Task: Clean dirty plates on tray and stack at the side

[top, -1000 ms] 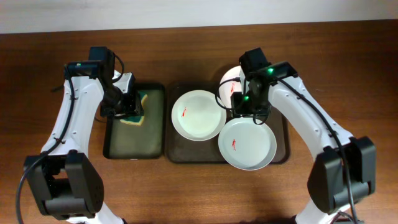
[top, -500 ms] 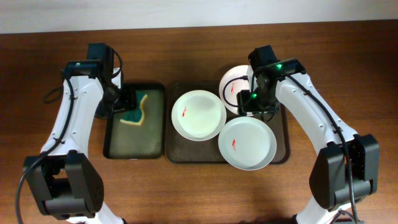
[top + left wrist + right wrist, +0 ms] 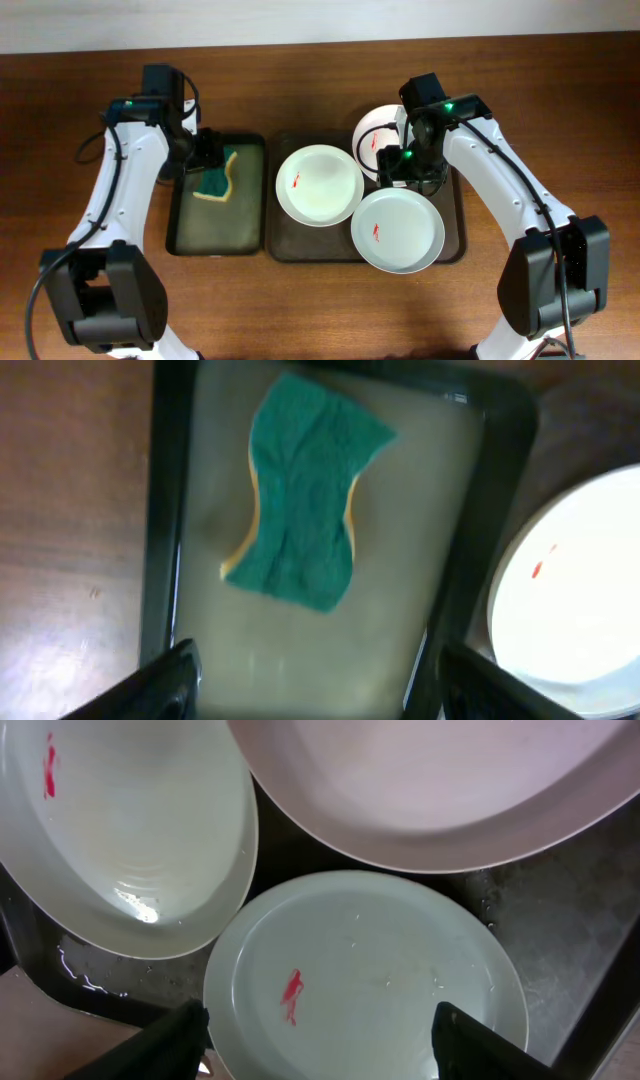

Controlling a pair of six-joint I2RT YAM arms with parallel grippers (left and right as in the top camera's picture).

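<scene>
A dark wooden table carries a large dark brown rectangular tray crowded with three round white shallow plates, each red-smeared and so, I judge, awaiting a wipe. The left gripper hangs with its fingers spread wide and empty over a narrower black tray. A green-and-yellow sponge, likely the wiping tool, lies just ahead of them. The right gripper is equally wide and holds nothing. The front plate sits between its fingers, apparently beneath them, though contact is unclear.

Three plates as far as visible, two trays, one sponge
</scene>
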